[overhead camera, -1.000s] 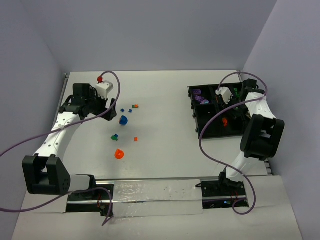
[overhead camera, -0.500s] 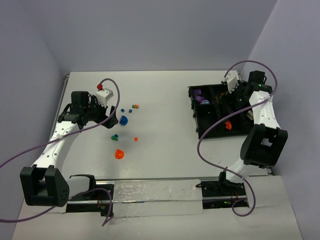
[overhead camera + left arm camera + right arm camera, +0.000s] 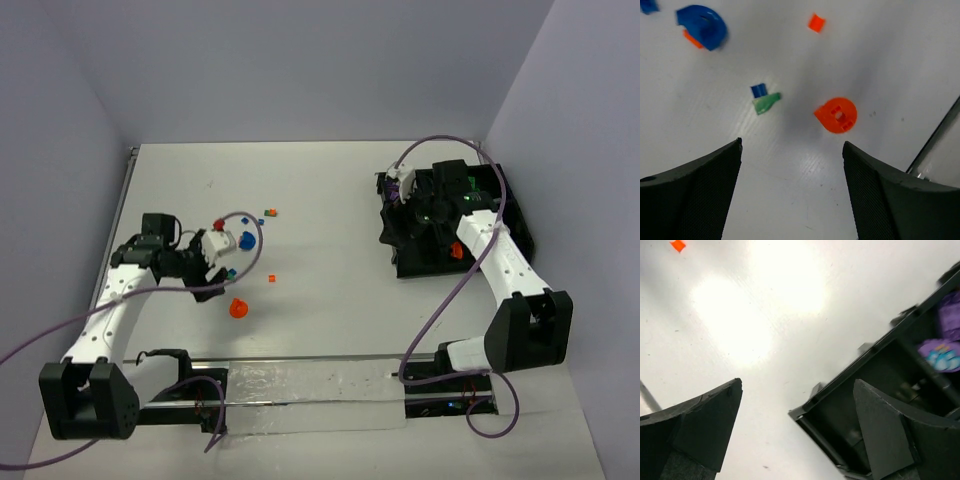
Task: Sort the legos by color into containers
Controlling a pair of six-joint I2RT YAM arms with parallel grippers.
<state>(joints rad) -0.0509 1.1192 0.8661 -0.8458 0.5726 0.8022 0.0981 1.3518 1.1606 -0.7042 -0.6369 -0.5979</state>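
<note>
Loose legos lie on the white table at the left: an orange round piece (image 3: 237, 308) (image 3: 836, 114), a green-and-blue piece (image 3: 230, 272) (image 3: 764, 100), a blue round piece (image 3: 702, 31) and a tiny orange brick (image 3: 271, 278) (image 3: 816, 22). My left gripper (image 3: 211, 285) (image 3: 791, 144) hovers open just short of the orange round piece, holding nothing. The black tray of containers (image 3: 420, 262) (image 3: 840, 405) sits at the right, with purple pieces (image 3: 393, 186) (image 3: 945, 337) and an orange piece (image 3: 456, 250) inside. My right gripper (image 3: 404, 214) (image 3: 797, 382) hangs open and empty over the tray's left edge.
A few more small bricks (image 3: 269, 212) lie farther back on the table. A purple cable (image 3: 250, 232) loops over the blue piece in the top view. A metal rail (image 3: 300, 380) runs along the near edge, and walls close in on both sides.
My left gripper has moved from farther back toward me, down near the orange round piece. The right gripper opened and moved from the tray's back right to its left edge.
</note>
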